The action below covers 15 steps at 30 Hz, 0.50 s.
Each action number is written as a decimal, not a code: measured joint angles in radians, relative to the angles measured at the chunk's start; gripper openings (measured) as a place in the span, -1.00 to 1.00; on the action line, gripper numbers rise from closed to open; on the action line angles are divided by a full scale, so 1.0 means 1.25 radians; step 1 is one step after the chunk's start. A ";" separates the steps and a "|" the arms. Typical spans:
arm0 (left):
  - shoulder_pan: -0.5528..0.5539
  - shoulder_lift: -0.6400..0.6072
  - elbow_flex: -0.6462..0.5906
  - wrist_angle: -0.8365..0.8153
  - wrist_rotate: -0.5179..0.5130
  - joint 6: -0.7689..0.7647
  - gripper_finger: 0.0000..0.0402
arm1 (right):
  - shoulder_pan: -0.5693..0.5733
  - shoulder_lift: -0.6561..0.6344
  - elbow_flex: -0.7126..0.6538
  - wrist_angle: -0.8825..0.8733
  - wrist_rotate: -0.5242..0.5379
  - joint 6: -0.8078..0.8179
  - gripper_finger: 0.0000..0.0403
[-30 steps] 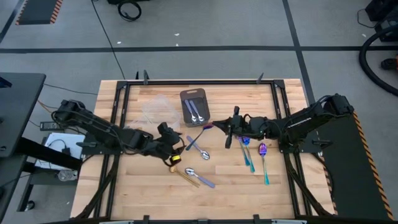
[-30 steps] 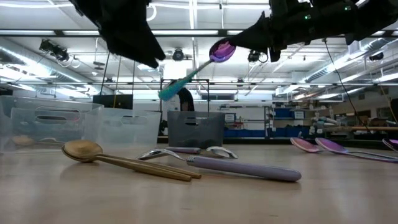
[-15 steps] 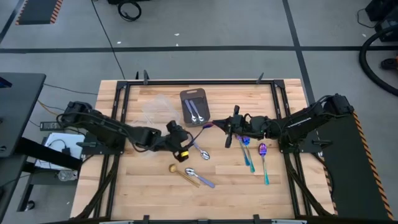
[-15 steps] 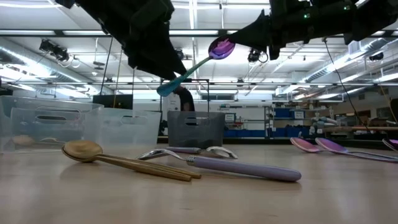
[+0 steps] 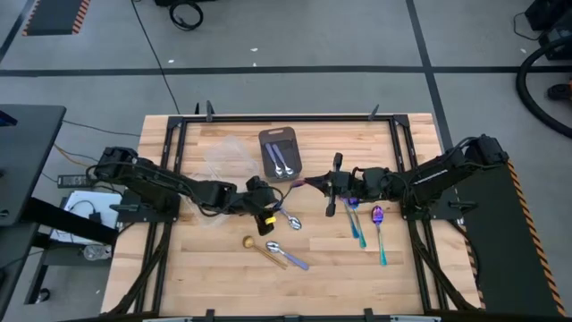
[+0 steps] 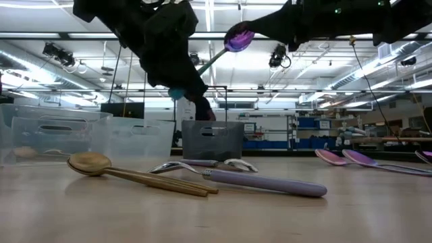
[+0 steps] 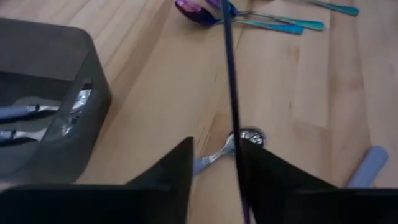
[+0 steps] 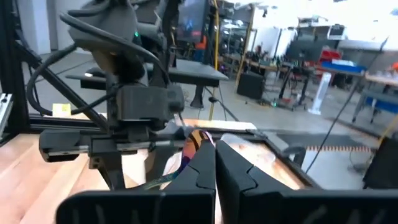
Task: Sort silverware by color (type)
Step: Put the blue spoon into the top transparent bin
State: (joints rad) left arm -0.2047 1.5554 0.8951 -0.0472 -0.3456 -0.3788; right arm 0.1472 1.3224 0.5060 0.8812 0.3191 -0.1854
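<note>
My right gripper is shut on an iridescent spoon with a purple bowl and a teal handle, held in the air over the table's middle. My left gripper is open just left of it, and the spoon's handle runs between its two fingers. Three more iridescent spoons lie on the table toward the right. Two silver spoons lie in the dark grey tray. Gold spoons and two silver spoons lie on the wood in front. My right gripper pinches the spoon at its bowl end between its two shut fingers, coming level from the table's right. The spoon is lifted clear and slants down toward my left gripper. My left gripper's fingers flank the handle; whether they touch it cannot be told.
Clear plastic tubs stand left of the tray at the far side. A lavender-handled silver spoon and the gold spoons lie near the front. Black frame rails run along the table's left and right sides.
My left gripper has moved toward the table's right and slightly farther, up to the held spoon, until its fingers stand around the teal handle. My right gripper has risen a little with the spoon.
</note>
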 joint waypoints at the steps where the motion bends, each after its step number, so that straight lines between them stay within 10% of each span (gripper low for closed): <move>1: 0.000 0.003 0.000 0.005 0.001 0.000 -0.49 | 0.002 0.000 0.000 0.005 0.000 -0.007 -0.98; 6: 0.000 0.007 0.000 0.008 0.008 0.004 -0.93 | 0.006 0.000 0.000 0.019 -0.006 -0.038 -0.98; 15: 0.000 0.008 0.000 0.004 0.011 0.011 -0.98 | 0.007 0.000 0.000 0.016 -0.033 0.000 -0.70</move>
State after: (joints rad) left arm -0.2050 1.5658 0.8948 -0.0425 -0.3321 -0.3648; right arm 0.1553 1.3228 0.5060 0.9014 0.2775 -0.1851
